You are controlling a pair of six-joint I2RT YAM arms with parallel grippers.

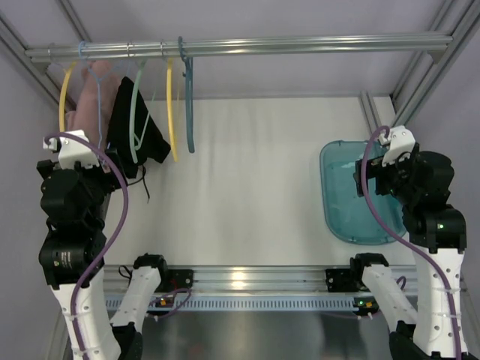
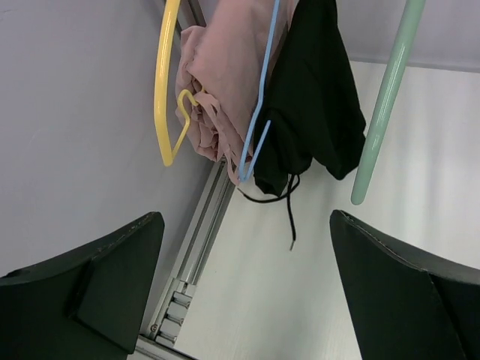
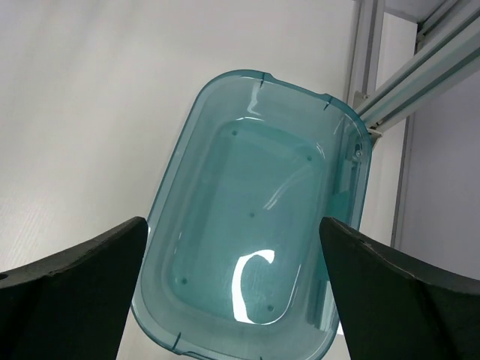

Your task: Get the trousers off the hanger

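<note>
The black trousers (image 1: 137,133) hang on the thin sky-blue hanger (image 1: 95,75) at the left end of the rail, next to a pink garment (image 1: 88,105). In the left wrist view the trousers (image 2: 311,97) hang behind the sky-blue hanger's wire (image 2: 259,112), with black drawstrings (image 2: 289,214) dangling below. My left gripper (image 2: 247,292) is open and empty, below and short of the trousers; it also shows in the top view (image 1: 114,166). My right gripper (image 3: 232,300) is open and empty above the teal bin (image 3: 180,172).
On the rail (image 1: 300,45) also hang two yellow hangers (image 1: 172,112), a pale green hanger (image 2: 386,105) close beside the trousers, and a darker teal-blue hanger (image 1: 188,105). The teal bin (image 1: 334,217) lies at the table's right. An aluminium frame post (image 2: 202,225) runs along the left wall.
</note>
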